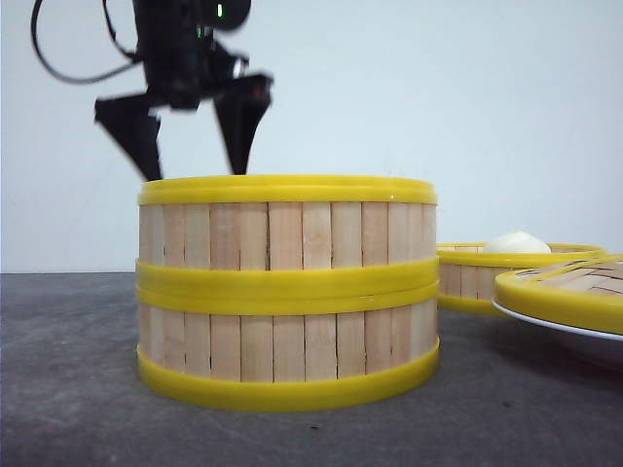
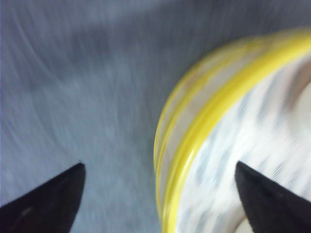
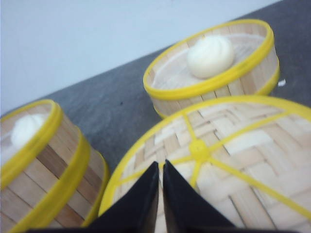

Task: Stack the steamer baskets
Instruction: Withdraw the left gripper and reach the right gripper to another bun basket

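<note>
With two steamer baskets (image 1: 287, 292) stacked, I am hanging my left claw (image 1: 192, 136) released above them, needing a straight, centred lift clear.

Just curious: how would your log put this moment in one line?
two steamer baskets stacked | third basket apart | left end effector open | right end effector shut

No legible text, label, brand mark, number or sign appears in any of the three views. The light wooden slat walls and bright yellow plastic rims of the round steamer baskets (image 1: 287, 292) are unmarked, and the surfaces around the baskets carry no readable lettering either.
</note>
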Controlling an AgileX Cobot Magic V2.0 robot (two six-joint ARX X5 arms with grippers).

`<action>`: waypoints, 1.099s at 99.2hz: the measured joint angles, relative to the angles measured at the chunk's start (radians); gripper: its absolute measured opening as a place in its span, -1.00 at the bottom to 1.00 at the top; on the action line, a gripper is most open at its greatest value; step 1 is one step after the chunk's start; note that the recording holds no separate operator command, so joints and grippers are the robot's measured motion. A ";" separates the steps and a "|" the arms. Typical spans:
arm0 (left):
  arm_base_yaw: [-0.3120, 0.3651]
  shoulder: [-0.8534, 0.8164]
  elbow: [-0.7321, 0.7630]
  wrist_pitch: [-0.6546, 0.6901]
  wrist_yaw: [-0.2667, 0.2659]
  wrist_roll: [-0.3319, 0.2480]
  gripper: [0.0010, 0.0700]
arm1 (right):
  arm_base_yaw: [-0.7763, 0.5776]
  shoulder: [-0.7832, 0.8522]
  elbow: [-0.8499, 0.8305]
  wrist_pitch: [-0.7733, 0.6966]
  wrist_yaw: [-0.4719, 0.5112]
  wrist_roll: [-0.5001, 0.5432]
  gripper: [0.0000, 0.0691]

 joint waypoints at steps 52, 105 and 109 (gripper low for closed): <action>-0.057 -0.589 0.015 0.067 -0.094 0.006 0.82 | -0.015 0.247 0.311 -0.039 0.122 0.002 -0.97; -0.088 -1.071 -0.072 -0.078 -0.343 0.024 0.82 | -0.126 1.526 1.528 -0.725 0.134 -0.284 0.23; -0.088 -1.113 -0.107 -0.075 -0.356 0.024 0.82 | -0.125 1.592 1.585 -0.756 0.133 -0.285 0.23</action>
